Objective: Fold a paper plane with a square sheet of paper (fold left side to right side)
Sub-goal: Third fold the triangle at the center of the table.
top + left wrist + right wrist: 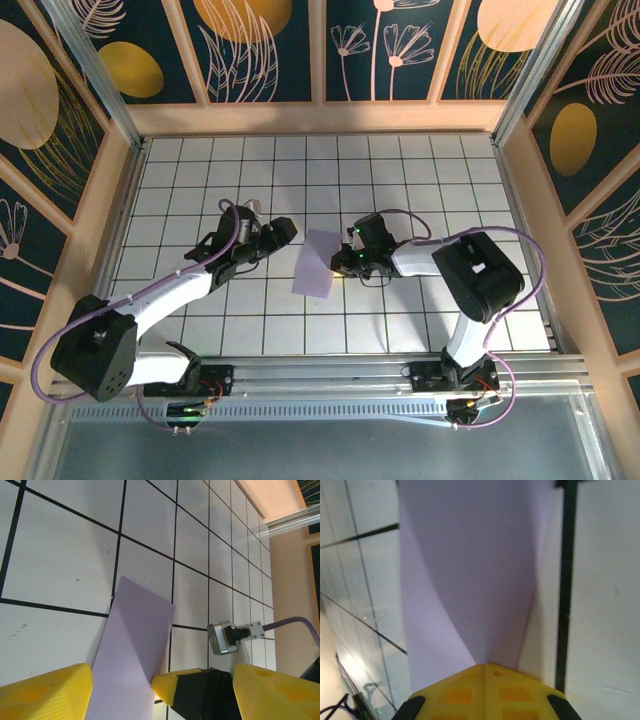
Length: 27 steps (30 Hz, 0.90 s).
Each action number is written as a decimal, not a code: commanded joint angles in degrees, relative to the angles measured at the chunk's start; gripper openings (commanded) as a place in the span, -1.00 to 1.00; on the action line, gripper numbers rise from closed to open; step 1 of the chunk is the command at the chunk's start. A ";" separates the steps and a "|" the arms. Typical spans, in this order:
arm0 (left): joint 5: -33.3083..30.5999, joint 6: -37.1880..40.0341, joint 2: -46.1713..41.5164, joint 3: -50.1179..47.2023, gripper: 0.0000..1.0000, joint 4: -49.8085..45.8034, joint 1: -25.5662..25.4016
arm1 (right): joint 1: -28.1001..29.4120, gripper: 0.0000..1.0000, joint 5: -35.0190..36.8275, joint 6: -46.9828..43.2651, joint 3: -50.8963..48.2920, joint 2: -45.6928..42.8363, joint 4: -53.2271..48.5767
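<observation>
**R gripper pinching paper edge, L gripper open**

Paper sheet [316,262] lies mid surface [420,170], btwn the two arms. From top cam it shows as a narrow lavender strip. R gripper [485,670] is clenched on the sheet's right edge; in the wrist view, paper curves up from the shut yellow fingers [455,695]. L gripper [283,232] is released, jaws wide, just beside the sheet's far-left corner. It doesn't touch the paper.
</observation>
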 commanded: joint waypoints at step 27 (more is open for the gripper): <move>16.01 5.20 16.35 0.50 0.06 -1.36 -1.88 | -6.96 -1.00 -0.99 -25.35 0.42 -0.26 -14.57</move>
